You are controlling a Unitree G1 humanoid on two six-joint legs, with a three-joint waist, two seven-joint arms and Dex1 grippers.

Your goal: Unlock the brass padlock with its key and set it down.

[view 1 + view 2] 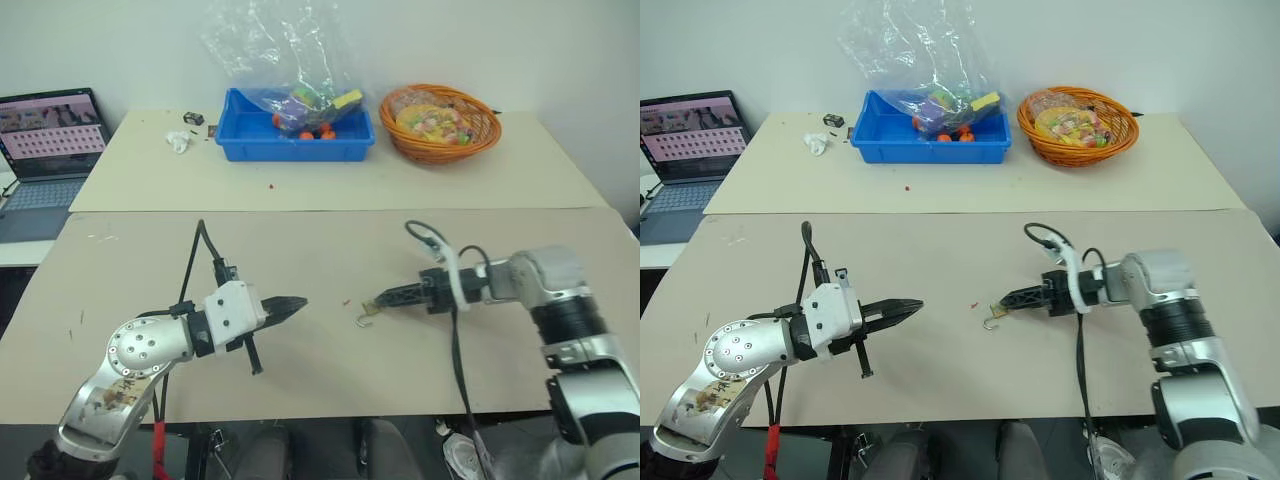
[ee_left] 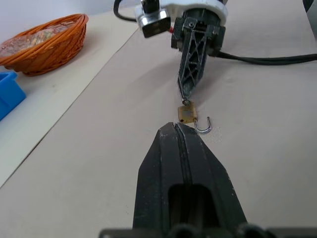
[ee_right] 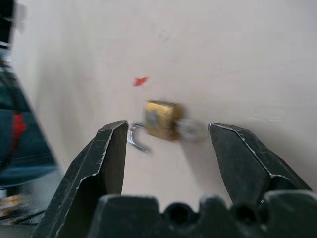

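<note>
The brass padlock (image 3: 161,120) lies on the beige tabletop (image 1: 330,250), its thin silver shackle (image 2: 204,126) swung open. A small silver key (image 3: 190,130), blurred, sticks out of the body on the side away from the shackle. My right gripper (image 3: 167,127) is open, slanting down at the lock, with a finger (image 3: 106,153) on either side and a gap between each finger and the lock. In the left eye view the lock (image 1: 367,311) sits just under that gripper's tip (image 1: 376,299). My left gripper (image 1: 295,303) is shut and empty, a short way to the lock's left, pointing at it.
At the back stand a blue bin (image 1: 240,140) with a clear plastic bag of toys and an orange wicker basket (image 1: 440,145). A laptop (image 1: 45,150) sits at the far left. A red speck (image 1: 346,302) lies near the lock. Small white and black bits (image 1: 178,142) lie left of the bin.
</note>
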